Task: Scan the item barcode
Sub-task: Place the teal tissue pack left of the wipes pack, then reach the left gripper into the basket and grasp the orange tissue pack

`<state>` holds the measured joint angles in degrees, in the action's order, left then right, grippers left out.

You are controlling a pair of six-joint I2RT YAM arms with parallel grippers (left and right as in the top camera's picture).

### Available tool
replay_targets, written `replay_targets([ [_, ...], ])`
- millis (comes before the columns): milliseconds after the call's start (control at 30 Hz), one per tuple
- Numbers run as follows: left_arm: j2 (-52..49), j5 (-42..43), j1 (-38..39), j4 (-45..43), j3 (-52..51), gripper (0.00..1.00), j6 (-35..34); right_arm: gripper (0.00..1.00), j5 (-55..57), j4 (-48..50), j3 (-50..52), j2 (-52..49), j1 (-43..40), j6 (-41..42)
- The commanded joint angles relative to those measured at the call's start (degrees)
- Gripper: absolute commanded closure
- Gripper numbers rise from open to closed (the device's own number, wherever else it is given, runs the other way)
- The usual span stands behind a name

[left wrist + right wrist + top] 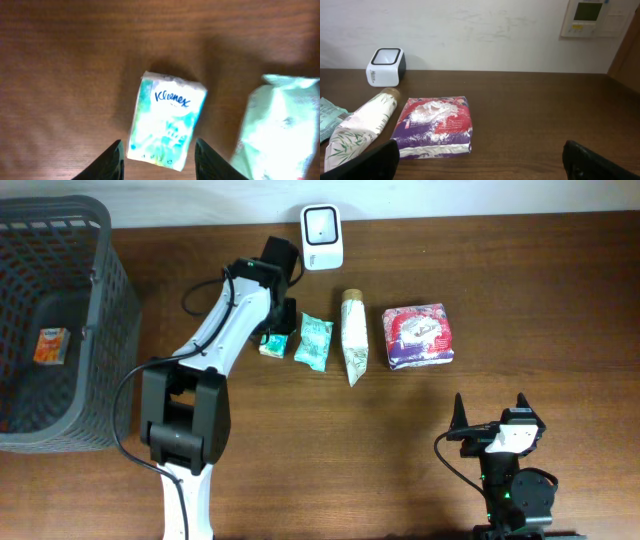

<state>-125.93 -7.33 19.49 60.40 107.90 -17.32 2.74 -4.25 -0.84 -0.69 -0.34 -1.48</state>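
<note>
A row is laid across the table (400,430) — tissue pack (272,344), packet (313,340), pouch (354,338), wrapped pack (418,336), left to right. The scanner (322,223) is set behind it; a basket (105,310) is placed far left, a small item (50,345) inside.

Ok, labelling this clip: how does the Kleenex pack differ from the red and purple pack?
The Kleenex pack is white and green, the red and purple pack darker. From overhead the Kleenex pack looks smaller than the red and purple pack. The Kleenex pack sits under the left gripper, whose jaws stand open; no gripper is over the red and purple pack. Both lie flat on the table.
</note>
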Motion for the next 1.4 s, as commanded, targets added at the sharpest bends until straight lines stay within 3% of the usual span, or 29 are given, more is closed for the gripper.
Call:
replay_targets([
  [0, 0.2, -0.2, -0.6, 4.6, 11.8, 0.57, 0.3, 0.01, -0.1, -0.2, 0.5, 0.4, 0.3, 0.4],
  [100, 0.2, -1.6, -4.8, 13.8, 34.4, 0.54, 3.2, 0.01, -0.1, -0.2, 0.5, 0.4, 0.3, 0.4],
  [200, 0.2, -1.7, -10.3, 16.7, 51.2, 0.47, 8.8, 0.02, -0.1, -0.2, 0.5, 0.4, 0.3, 0.4],
  [267, 0.2, -1.7, -15.8, 15.5, 59.9, 0.32, 12.8, 0.02, -0.1, -0.2, 0.5, 0.4, 0.3, 0.4],
  [333, 0.2, -1.7, -20.7, 15.0, 62.2, 0.1, 12.9, 0.02, -0.1, -0.2, 0.5, 0.4, 0.3, 0.4],
  [367, 0.2, -1.7, -23.2, 15.6, 62.1, 0.05, 12.9, 0.01, -0.1, -0.2, 0.5, 0.4, 0.3, 0.4],
  [400, 0.2, -1.7, -26.0, 16.9, 61.3, 0.01, 12.9, 0.02, -0.1, -0.2, 0.5, 0.4, 0.3, 0.4],
  [633, 0.2, -1.7, -42.0, 17.6, 49.8, 0.0, 13.5, 0.02, -0.1, -0.2, 0.5, 0.4, 0.3, 0.4],
  [733, 0.2, -1.5, -46.2, 15.1, 41.3, 0.04, 21.4, 0.02, -0.1, -0.2, 0.5, 0.4, 0.3, 0.4],
  [967, 0.2, 0.0, -49.0, 2.9, 15.3, 0.05, 37.6, 0.01, -0.1, -0.2, 0.5, 0.4, 0.3, 0.4],
  [1067, 0.1, -0.3, -49.0, -5.0, 6.2, 0.13, 40.2, 0.01, -0.1, -0.2, 0.5, 0.4, 0.3, 0.4],
  [1133, 0.1, -1.3, -49.0, -9.1, 2.7, 0.15, 40.2, 0.02, -0.1, -0.2, 0.5, 0.4, 0.3, 0.4],
  [1200, 0.0, -3.5, -49.0, -12.8, -0.2, 0.24, 42.9, 0.02, -0.1, -0.2, 0.5, 0.4, 0.3, 0.4],
  [1367, -0.6, -3.4, -49.4, -16.7, -3.0, 0.22, 46.0, 0.01, -0.1, -0.2, 0.5, 0.4, 0.3, 0.4],
])
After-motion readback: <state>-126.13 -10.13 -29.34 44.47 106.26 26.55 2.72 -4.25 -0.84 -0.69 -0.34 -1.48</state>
